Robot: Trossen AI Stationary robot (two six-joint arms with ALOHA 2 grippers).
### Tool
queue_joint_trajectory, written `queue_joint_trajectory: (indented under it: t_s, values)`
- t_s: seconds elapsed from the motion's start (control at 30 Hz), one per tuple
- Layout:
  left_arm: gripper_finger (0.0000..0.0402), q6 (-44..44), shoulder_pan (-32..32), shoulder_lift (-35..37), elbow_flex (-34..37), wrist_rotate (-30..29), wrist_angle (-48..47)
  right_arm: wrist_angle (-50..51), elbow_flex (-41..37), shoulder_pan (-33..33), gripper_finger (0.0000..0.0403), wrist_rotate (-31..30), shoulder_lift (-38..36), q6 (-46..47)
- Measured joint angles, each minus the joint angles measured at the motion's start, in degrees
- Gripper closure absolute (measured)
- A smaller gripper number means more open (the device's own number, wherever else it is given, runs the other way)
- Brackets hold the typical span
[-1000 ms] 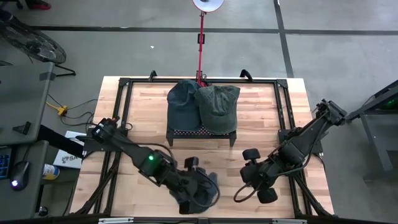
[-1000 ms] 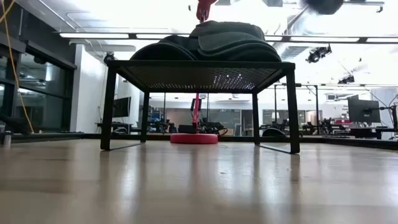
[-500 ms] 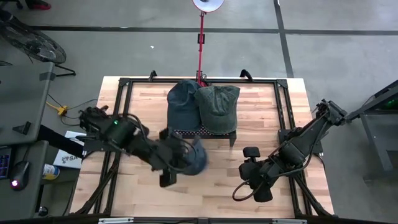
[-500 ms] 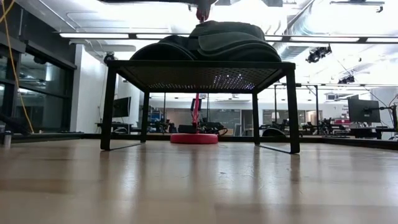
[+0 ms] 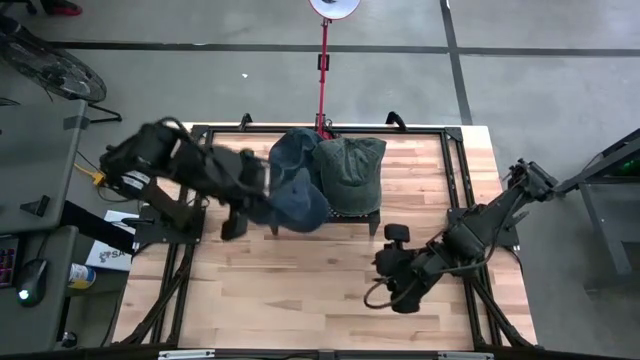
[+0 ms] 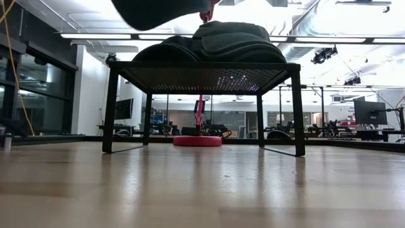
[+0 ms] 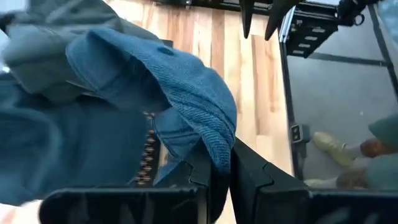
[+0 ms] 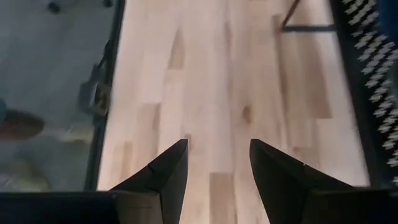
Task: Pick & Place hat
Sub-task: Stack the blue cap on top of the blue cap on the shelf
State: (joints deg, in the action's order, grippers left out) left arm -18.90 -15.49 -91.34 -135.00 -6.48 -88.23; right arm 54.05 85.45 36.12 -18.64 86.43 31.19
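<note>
The left gripper is clamped on a blue hat, holding it above the front edge of the black rack, beside two other hats. The right gripper hangs over the wooden table, fingers apart and holding nothing.

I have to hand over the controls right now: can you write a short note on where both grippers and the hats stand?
Left gripper: shut on the blue denim hat, carried in the air at the front left edge of the black mesh rack.
Right gripper: open and empty, well above the bare wooden table, front right.
On the rack: a second blue hat at left and an olive green hat at right, side by side.
Done: two hats placed, third picked up.
Left: set the held hat on the rack, release, retract the left arm.
</note>
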Motion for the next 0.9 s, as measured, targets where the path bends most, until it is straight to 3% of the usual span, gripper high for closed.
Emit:
queue_joint_trajectory:
  t_s: [0.2,0.37,0.67,0.77,0.9]
  values:
    - [0.0379,14.64,8.54,2.61,0.0,7.24,-0.84,-1.07,0.0,-2.95,0.0238,-5.79,0.0,-0.13]
    - [0.0379,28.56,15.72,3.87,0.0,9.86,-0.85,-3.44,0.0,-5.64,0.0238,-9.55,0.0,-0.13]
    - [0.0379,57.8,22.7,3.86,0.0,6.52,-0.67,-9.09,0.0,-9.89,0.0237,-12.92,0.0,-0.12]
    - [0.0379,61.05,24.56,3.86,0.0,5.89,0.23,-10.73,0.0,-10.99,0.0238,-12.93,0.0,-0.12]
    - [0.0379,61.17,28.38,3.86,0.0,10.82,-0.17,-12.14,0.0,-12.23,0.0238,-12.94,0.0,-0.12]
